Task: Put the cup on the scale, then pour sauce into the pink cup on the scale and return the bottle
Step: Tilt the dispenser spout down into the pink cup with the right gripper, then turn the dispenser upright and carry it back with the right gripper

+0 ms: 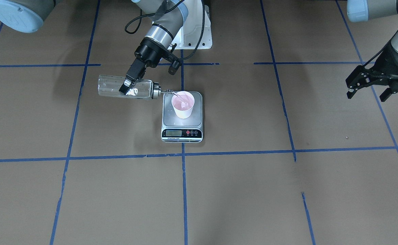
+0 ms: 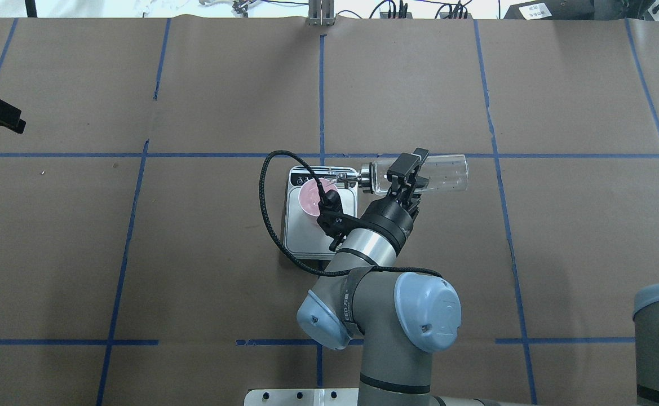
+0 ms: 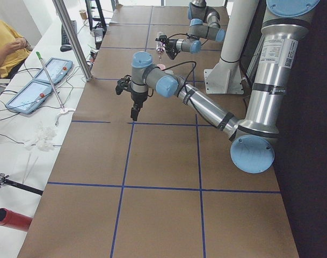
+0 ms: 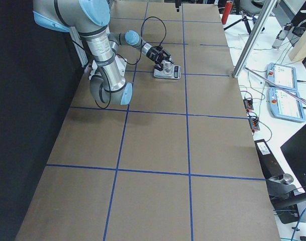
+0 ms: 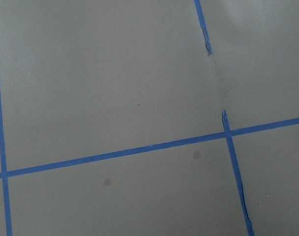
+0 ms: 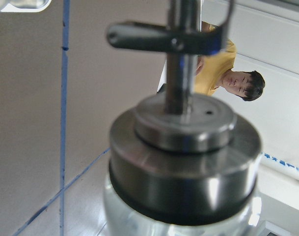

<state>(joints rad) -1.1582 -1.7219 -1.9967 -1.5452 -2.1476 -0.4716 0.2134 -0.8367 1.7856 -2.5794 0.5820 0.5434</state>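
The pink cup (image 1: 183, 103) stands upright on the silver platform of the scale (image 1: 169, 117). My right gripper (image 1: 126, 87) is shut on the clear glass bottle (image 1: 110, 87) and holds it tipped on its side. The bottle's metal spout (image 1: 167, 91) reaches over the cup's rim. The clear sauce is hard to make out. In the overhead view the bottle (image 2: 447, 172) lies level to the right of the cup (image 2: 309, 197). The right wrist view shows the bottle's cap (image 6: 183, 157) up close. My left gripper (image 1: 367, 94) is open and empty, far from the scale.
Brown paper with blue tape lines (image 1: 185, 153) covers the table. The left wrist view shows only the paper. Tablets (image 3: 42, 80) and cables lie on a side bench, where a person in yellow (image 3: 5, 40) sits.
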